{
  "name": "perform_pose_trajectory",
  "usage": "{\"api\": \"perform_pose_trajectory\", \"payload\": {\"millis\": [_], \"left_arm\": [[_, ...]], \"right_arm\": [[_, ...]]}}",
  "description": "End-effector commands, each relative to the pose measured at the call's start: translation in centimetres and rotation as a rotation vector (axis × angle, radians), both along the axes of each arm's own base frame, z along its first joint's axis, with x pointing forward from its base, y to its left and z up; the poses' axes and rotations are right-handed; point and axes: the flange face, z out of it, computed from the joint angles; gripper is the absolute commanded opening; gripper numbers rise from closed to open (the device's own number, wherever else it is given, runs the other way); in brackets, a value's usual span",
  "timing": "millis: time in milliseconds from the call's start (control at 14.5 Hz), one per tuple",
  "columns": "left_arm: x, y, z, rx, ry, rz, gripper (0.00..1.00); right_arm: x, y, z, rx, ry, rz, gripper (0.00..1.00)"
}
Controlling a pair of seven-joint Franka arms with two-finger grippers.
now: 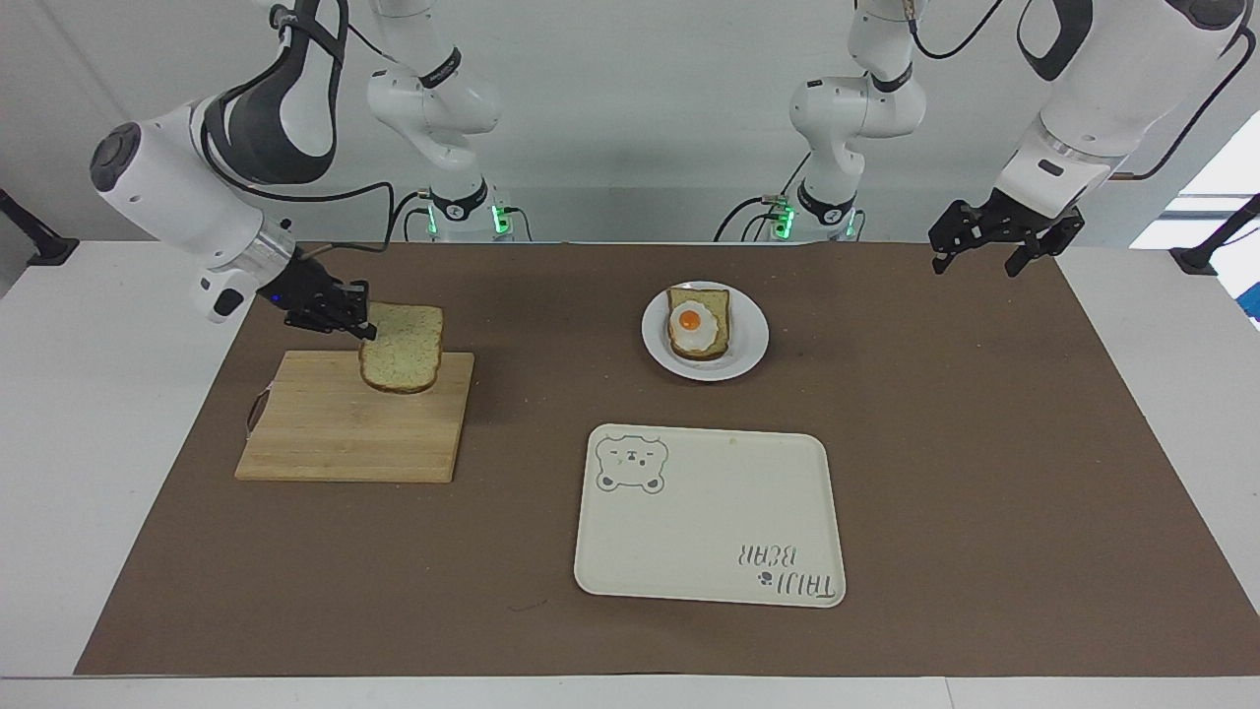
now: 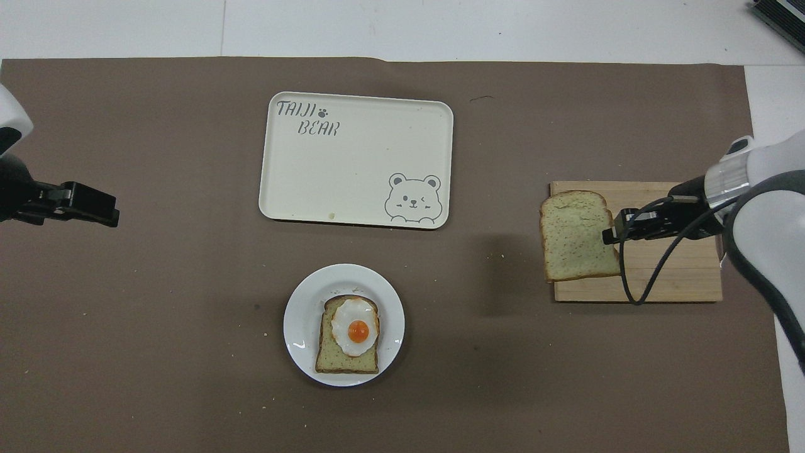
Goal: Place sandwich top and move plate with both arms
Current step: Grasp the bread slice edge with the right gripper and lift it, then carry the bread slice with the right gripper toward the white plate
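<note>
Currently my right gripper is clamped on one edge of the sandwich top, holding it in the air over the cutting board, at the board's edge toward the table's middle. The slice hangs tilted, rounded end down in the facing view, clear of the wood.

My left gripper has its fingers spread, holds nothing, and waits in the air over the left arm's end of the brown mat.

The plate sits on the mat near the robots, mid-table, well apart from the board. An egg toast lies on it: a bread slice with a fried egg on top.

A bear tray lies farther from the robots than the plate, just beside it, not touching.
</note>
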Motion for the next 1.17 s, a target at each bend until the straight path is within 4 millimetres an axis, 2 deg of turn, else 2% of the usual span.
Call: {"api": "perform_pose_trajectory", "payload": {"millis": [0,207,553,829,898,1105], "left_arm": [[-0.5,0.4,0.0,0.009,0.005,-0.003,1.0],[-0.6,0.4,0.0,0.009,0.004,-0.002,1.0],[-0.5,0.4,0.0,0.009,0.005,-0.003,1.0],[-0.6,0.4,0.0,0.009,0.004,-0.003,1.0],[-0.6,0.4,0.0,0.009,0.004,-0.002,1.0],[-0.6,0.4,0.0,0.009,0.004,-0.002,1.0]], "right_arm": [[-0.4,3.9,0.4,0.011,0.02,-0.013,0.0],[-1.1,6.3,0.4,0.008,0.041,-0.01,0.0],[-3.2,12.4,0.8,-0.002,0.086,-0.02,0.0],[-5.0,17.5,-0.5,0.02,0.112,-0.012,0.0],[-5.5,18.7,-0.3,0.017,0.098,-0.027,0.0],[-6.2,20.9,-0.4,0.014,0.093,-0.032,0.0]]}}
